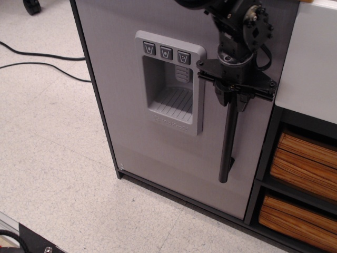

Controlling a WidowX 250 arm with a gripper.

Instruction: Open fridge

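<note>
**Hidden and cut off around the fridge**

The fridge (131,132) runs past the top edge. The gripper (231,97) covers the top of the fridge's black handle (228,142); its fingers are closed around the handle. Right of the fridge, the wooden-slat drawers (303,163) are cropped.

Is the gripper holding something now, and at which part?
The gripper is closed around the fridge's vertical black bar handle, near its upper end.

One fridge (131,121), three dispenser buttons (166,51), two wooden-slat drawers (305,158), two cables (37,55).
</note>
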